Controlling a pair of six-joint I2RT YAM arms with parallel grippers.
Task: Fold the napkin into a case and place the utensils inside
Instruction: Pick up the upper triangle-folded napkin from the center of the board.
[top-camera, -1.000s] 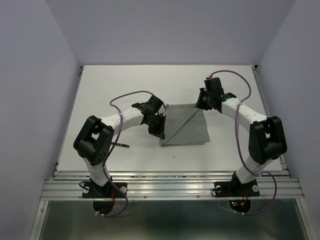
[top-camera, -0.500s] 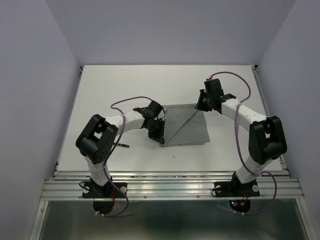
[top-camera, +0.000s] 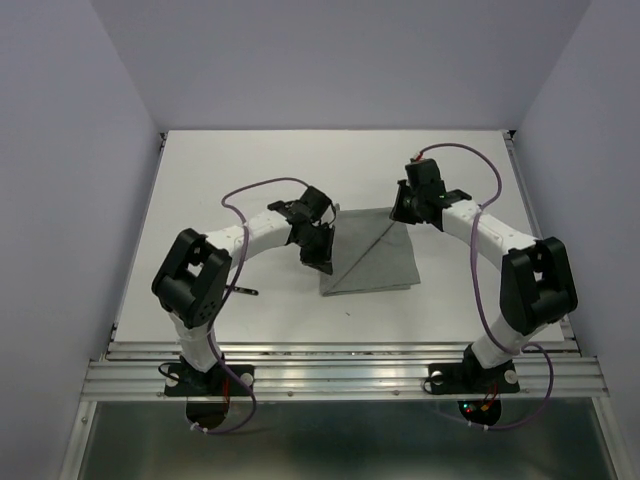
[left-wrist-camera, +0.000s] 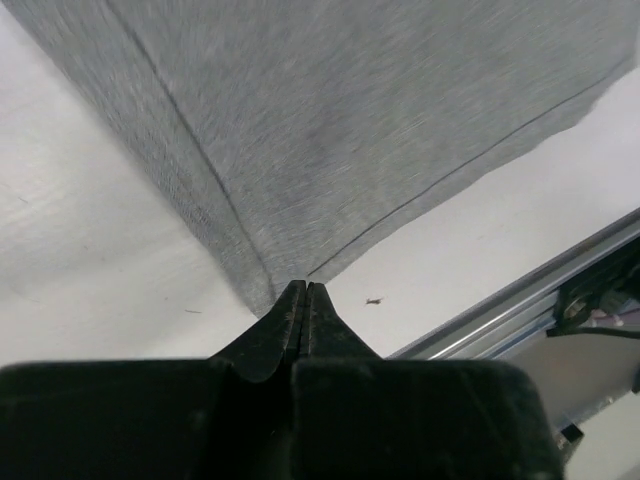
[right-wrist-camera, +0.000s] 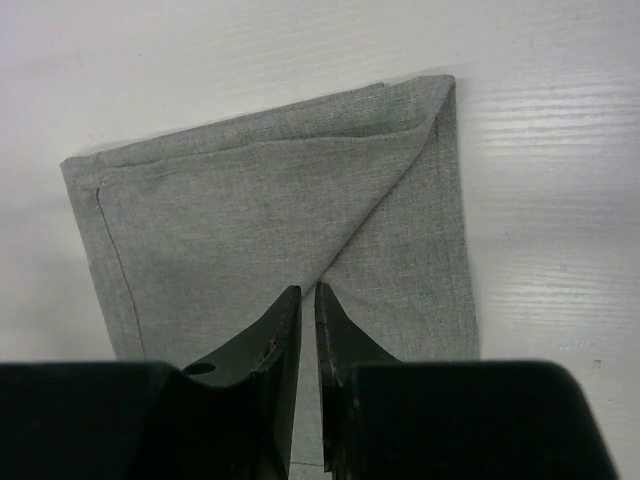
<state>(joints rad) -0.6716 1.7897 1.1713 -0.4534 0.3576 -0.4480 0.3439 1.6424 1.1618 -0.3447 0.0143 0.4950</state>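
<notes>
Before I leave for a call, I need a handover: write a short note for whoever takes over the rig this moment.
Left gripper: shut and empty, just above a left-edge corner of the napkin.
Right gripper: closed and empty, above the napkin.
Napkin: mid-table, partly folded, one diagonal flap on top.
Done: first folds.
Left: finish the case, put utensils in. Only one slim dark piece, perhaps a utensil, shows, by the left arm.

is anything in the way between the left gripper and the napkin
Nothing visible does. The left gripper is shut just above a corner of the napkin, with no other object between them.
</notes>
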